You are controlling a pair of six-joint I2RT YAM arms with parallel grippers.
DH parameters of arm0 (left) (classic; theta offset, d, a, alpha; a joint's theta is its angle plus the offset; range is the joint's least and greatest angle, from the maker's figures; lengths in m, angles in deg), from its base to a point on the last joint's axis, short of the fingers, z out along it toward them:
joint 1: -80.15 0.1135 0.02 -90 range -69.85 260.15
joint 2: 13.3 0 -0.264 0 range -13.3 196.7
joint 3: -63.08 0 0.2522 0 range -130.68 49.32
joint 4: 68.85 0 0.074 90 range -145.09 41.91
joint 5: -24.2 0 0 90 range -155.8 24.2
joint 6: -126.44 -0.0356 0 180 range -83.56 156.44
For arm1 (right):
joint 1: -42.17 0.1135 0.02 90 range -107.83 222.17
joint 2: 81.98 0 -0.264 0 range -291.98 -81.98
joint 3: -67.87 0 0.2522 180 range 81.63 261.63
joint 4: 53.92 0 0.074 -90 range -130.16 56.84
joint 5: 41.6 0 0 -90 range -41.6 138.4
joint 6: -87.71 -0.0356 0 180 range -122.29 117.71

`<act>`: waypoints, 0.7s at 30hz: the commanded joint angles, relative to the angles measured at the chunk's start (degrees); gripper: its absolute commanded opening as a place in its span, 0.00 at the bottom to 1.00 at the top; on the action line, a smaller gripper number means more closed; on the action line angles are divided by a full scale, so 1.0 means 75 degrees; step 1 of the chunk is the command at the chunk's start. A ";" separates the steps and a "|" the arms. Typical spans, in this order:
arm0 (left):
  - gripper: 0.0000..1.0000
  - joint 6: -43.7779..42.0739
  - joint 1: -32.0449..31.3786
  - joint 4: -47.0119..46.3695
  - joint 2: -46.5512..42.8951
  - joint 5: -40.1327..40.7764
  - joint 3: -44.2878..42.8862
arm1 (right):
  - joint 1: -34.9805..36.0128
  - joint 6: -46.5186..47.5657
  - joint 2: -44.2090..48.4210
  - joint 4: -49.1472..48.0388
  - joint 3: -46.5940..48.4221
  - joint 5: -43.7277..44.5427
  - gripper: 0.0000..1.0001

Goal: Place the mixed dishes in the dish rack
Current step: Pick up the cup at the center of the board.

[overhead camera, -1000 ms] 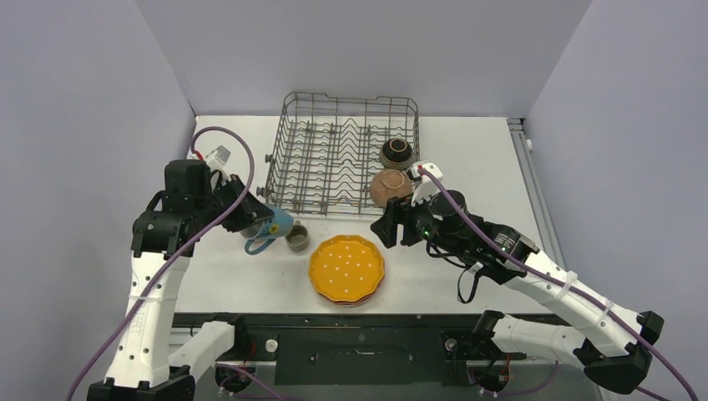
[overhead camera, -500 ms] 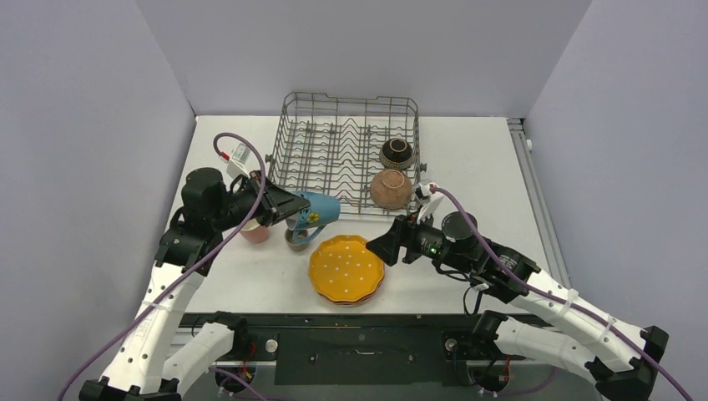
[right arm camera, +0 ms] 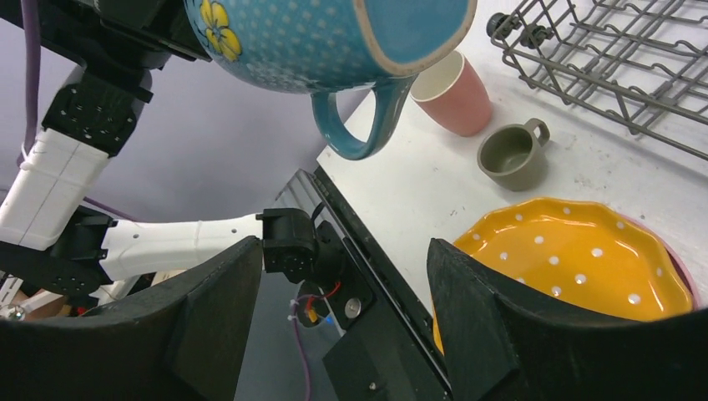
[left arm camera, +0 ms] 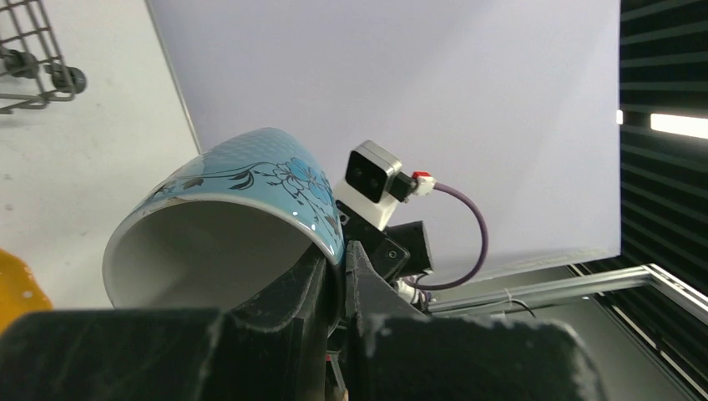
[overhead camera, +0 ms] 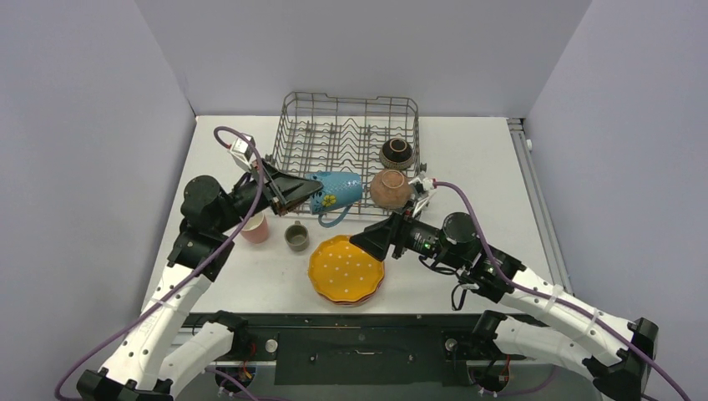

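Currently, the dish rack stands at the far side of the table. The scalloped orange plate lies nearer. The left gripper pinches the rim of the blue flowered mug, held sideways at the rack's near edge. The right gripper is spread, empty, at the plate's edge.

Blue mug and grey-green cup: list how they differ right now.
The blue mug hangs tilted on its side, pinched at the rim by the left gripper; the grey-green cup stands upright on the table. The blue mug is clearly larger than the grey-green cup. The blue mug carries flowers and dots; the grey-green cup is plain. Both have one handle.
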 commanded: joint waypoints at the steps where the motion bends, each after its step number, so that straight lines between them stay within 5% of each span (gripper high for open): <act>1: 0.00 0.1075 -0.0087 -0.2239 0.0009 -0.0282 0.0214 | 0.0056 -0.0138 -0.0260 -0.1534 -0.0168 -0.0241 0.68; 21: 0.00 0.2893 -0.0293 -0.3880 0.0135 -0.0458 0.0822 | 0.0025 -0.0262 -0.1228 -0.3539 0.0003 -0.0912 0.69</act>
